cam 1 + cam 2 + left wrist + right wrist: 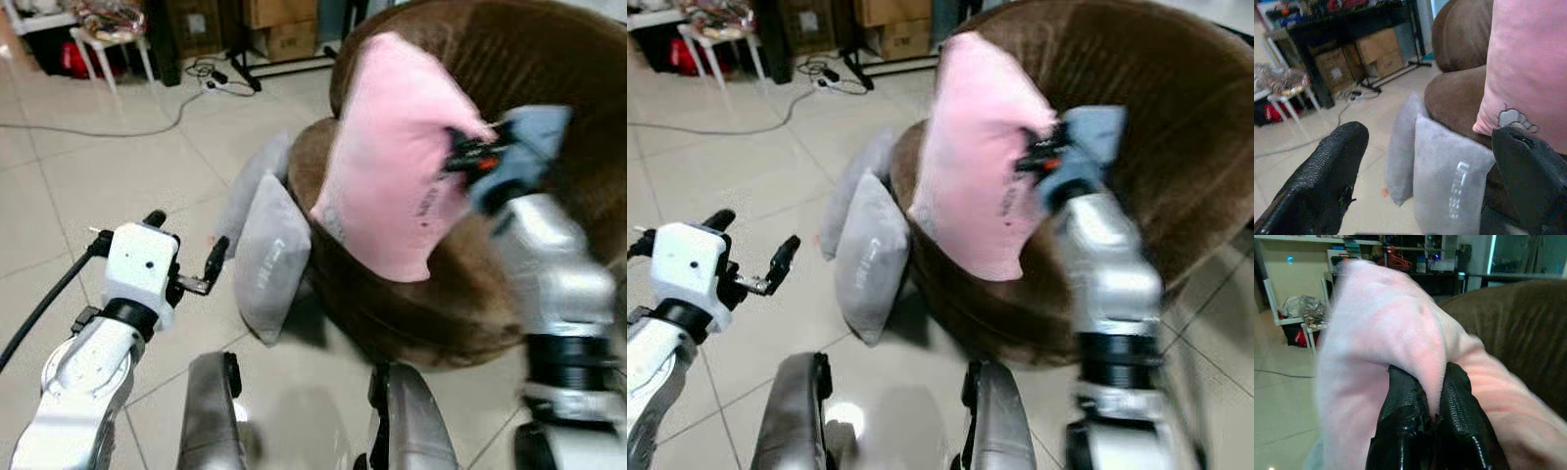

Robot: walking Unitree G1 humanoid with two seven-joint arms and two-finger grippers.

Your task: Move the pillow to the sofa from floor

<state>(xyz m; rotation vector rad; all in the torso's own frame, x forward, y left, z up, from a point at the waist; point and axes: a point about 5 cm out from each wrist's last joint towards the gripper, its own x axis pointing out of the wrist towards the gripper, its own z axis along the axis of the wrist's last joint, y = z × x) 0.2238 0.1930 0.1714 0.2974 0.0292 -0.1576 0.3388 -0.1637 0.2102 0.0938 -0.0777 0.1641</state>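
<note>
Two black fingers of the right gripper [1435, 418] pinch a fold of the pink pillow [392, 157], held aloft over the brown sofa [549, 59], so lowering and release come next, while the left gripper [186, 250] hangs open

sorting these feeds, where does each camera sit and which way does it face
Left eye: on the head, looking forward and down at the sofa; both arms and the left tool show.
Right eye: beside it, same scene; the right tool grips the pink pillow.
Left wrist: looks along its open fingers at the grey pillows.
Right wrist: looks along its fingers pinching the pink pillow.
Shared: all four show the pink pillow and sofa.
</note>
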